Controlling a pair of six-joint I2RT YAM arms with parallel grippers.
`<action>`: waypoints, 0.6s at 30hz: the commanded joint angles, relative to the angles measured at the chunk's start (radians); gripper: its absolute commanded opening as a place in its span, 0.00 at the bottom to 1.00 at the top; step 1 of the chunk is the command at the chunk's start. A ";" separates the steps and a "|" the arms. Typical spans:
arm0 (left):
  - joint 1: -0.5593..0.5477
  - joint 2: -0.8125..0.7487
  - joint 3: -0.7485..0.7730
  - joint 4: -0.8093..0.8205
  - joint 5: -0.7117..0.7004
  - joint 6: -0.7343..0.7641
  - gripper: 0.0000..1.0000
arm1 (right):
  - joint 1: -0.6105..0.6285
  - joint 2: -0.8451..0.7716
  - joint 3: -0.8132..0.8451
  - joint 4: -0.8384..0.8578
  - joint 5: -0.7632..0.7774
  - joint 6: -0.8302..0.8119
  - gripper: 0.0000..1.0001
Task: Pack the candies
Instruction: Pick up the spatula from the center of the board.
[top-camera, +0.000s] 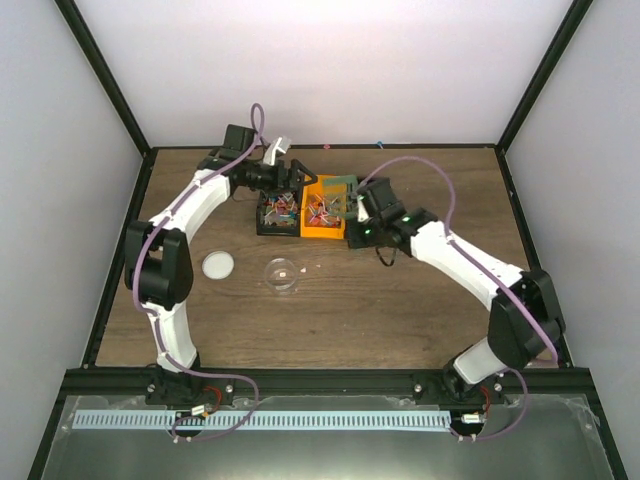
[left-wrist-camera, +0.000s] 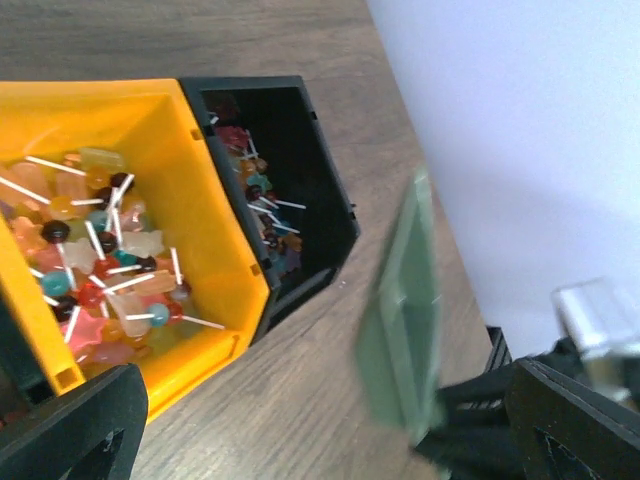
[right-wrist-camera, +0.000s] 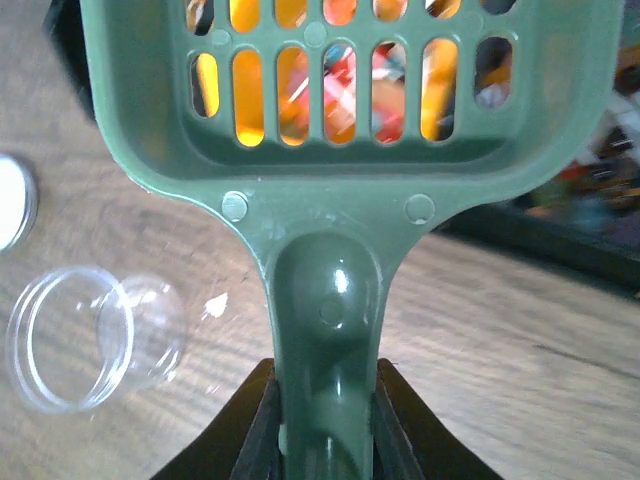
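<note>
Round lid (top-camera: 217, 264) lies flat on the wooden table (top-camera: 400, 300), left of centre. Just right of it, apart from it, stands the small clear jar (top-camera: 282, 274), mouth open. The right wrist view shows both again at its left edge.

Left gripper (left-wrist-camera: 325, 428) sits at the far side of the left black bin (top-camera: 277, 214), jaws spread wide with nothing between them. Its black fingers (left-wrist-camera: 72, 428) frame the bottom corners of the left wrist view.

Candies (left-wrist-camera: 105, 268): mixed-colour small sweets, white sticks showing. One pile is in each black bin and a bigger one is in the orange bin (top-camera: 322, 214). The bins touch side by side at the table's middle far part, black on the left, orange in the middle and another black one on the right.

Green scoop (right-wrist-camera: 330, 150), slotted, has its head over the orange bin's far right corner. Orange wall and candies show through the slots. Cannot tell whether it touches the bin. It is blurred in the left wrist view.

Right gripper (right-wrist-camera: 326, 425) is just right of the orange bin, jaws pinching the scoop's handle from both sides, and its fingers (right-wrist-camera: 250, 435) press against it.
</note>
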 joint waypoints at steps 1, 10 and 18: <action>-0.006 -0.002 0.015 0.005 0.081 0.001 0.99 | 0.098 0.063 0.037 0.026 -0.061 -0.048 0.09; -0.008 -0.058 -0.110 -0.003 0.109 0.037 0.80 | 0.185 0.117 0.077 0.022 -0.006 -0.030 0.08; -0.008 -0.090 -0.197 -0.004 0.123 0.057 0.56 | 0.186 0.141 0.134 -0.009 0.013 -0.067 0.08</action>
